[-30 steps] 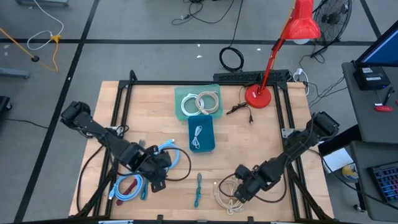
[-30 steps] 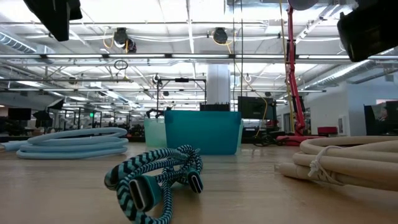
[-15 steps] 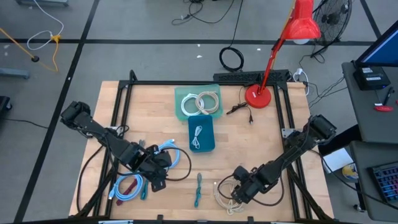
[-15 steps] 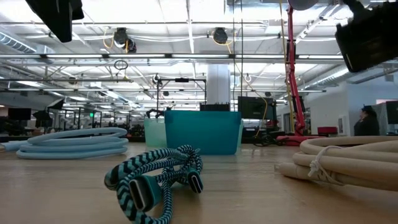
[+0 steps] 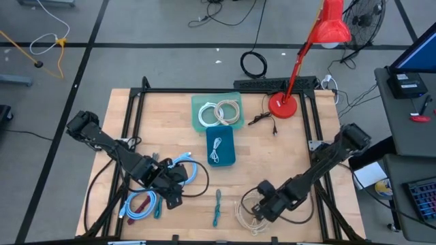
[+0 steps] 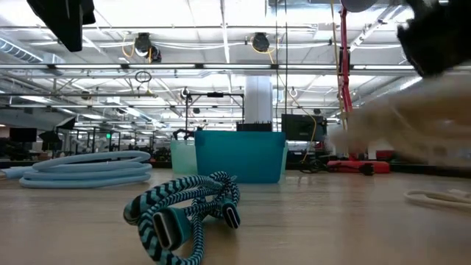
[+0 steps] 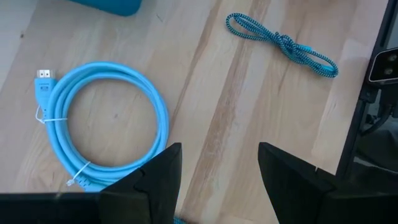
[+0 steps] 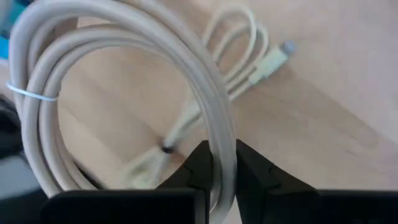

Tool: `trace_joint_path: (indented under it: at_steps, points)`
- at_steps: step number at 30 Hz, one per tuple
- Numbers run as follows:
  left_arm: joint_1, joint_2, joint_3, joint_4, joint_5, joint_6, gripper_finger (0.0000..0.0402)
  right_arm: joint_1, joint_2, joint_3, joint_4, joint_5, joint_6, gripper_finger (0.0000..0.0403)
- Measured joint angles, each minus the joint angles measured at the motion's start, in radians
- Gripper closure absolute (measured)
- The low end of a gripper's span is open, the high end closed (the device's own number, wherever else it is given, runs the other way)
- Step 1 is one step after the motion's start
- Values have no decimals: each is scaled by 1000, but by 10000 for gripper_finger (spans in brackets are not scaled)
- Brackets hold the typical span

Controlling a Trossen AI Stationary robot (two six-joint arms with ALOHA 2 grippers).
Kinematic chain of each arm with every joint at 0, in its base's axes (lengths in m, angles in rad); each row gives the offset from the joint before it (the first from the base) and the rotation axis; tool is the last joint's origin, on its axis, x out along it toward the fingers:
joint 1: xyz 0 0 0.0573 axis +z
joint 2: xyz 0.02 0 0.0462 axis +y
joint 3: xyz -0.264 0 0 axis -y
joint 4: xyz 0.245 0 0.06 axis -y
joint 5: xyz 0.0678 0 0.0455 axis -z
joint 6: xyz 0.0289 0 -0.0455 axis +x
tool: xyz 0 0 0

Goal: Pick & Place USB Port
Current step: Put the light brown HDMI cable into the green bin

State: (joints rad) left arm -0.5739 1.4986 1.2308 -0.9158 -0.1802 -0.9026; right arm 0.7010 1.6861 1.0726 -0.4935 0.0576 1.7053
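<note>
R gripper (image 8: 216, 163) at table's near right, fingers pinched on beige cable coil (image 8: 124, 43), lifted. L gripper (image 7: 217, 168) near left, fingers apart, empty, beside light-blue cable coil (image 7: 106, 118)

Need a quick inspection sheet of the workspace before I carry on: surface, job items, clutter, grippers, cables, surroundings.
Surface: wooden table inside a black frame.
Job's things: beige cable coil pinched in the right gripper and lifted, blurred in the low view; teal bin holding a white cable; pale green bin holding a beige coil.
Clutter: red desk lamp at the far edge.
Grippers: right gripper shut on the beige cable coil near the front right; left gripper open, empty, above the light blue cable coil.
Cables: braided teal cable near front centre; red and blue cables front left.
Surroundings: black cable loop on the floor; desk with monitor at right.
</note>
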Motion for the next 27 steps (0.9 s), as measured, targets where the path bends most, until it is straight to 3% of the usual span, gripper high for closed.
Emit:
trace_joint_path:
  at_steps: [5,12,15,19,27]
  points:
    - [0,0,0,0,-27,-42,186,0,-114,17,-69,147,88,374]
    - [33,-31,0,-100,-227,-364,186,-42,-168,210,-469,364,187,374]
    - [94,-63,0,-57,-273,-416,186,-108,-160,275,-574,477,181,374]
    - [221,-102,0,80,-253,-330,186,-234,-152,300,-563,572,42,374]
    - [562,-109,98,151,-141,-185,200,-506,-135,301,-538,605,-309,374]
